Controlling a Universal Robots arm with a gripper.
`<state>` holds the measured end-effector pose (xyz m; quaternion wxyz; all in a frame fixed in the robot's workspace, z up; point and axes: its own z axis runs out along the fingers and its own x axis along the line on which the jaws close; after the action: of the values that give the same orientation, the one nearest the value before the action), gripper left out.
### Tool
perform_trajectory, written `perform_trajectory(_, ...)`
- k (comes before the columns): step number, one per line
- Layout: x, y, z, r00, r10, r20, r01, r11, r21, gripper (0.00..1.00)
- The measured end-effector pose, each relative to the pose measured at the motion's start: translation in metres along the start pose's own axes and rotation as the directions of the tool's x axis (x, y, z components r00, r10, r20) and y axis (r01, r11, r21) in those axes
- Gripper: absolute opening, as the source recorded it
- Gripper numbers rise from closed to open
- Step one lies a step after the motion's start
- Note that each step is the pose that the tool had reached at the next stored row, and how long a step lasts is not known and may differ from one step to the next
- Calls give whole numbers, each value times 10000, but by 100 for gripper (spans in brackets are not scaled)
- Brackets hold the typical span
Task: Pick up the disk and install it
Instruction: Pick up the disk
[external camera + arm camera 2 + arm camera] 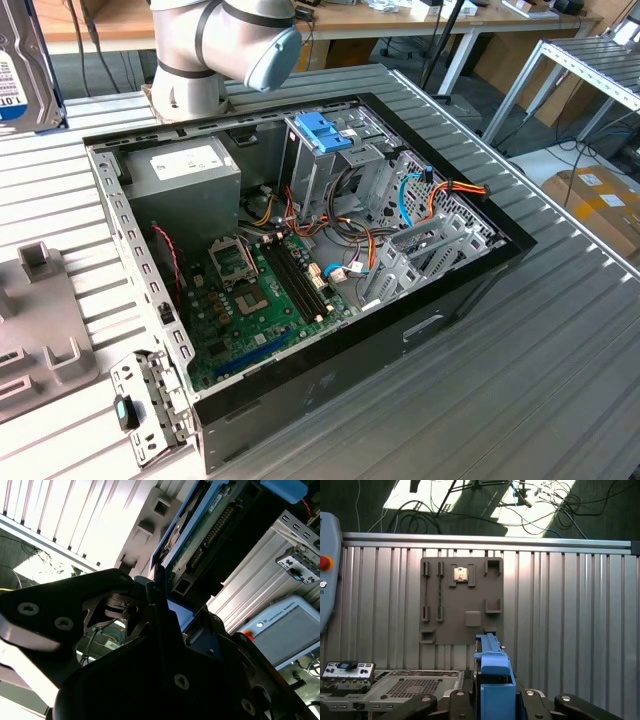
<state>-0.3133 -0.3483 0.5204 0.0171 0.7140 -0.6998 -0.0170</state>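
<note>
Disk (491,662) is in the gripper (492,700): jaws clamped on it, blue carrier rail standing edge-on between them in the first wrist view, green board side showing in the second wrist view. In the exterior view it sits at 10 o'clock of the frame (18,85), up off the table (540,380) and well apart from the open PC case (470,270). Grey fixture plate (462,605) lies at roughly 8 o'clock from the case, and I see no drive in its slots in the first wrist view. So I read the pick as done. Install is not done: the disk is outside the case, nowhere near the drive cage with the blue latch (322,130) at about 12 o'clock inside the case, next to the power supply (185,175). Left: carry it over, line up with the bay, seat it. Can't tell from here which bay slot is the target.
</note>
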Motion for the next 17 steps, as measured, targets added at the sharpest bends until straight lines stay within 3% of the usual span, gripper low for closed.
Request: perform_trajectory(17,87,-14,0,10000,0,0,0,10000,0,37)
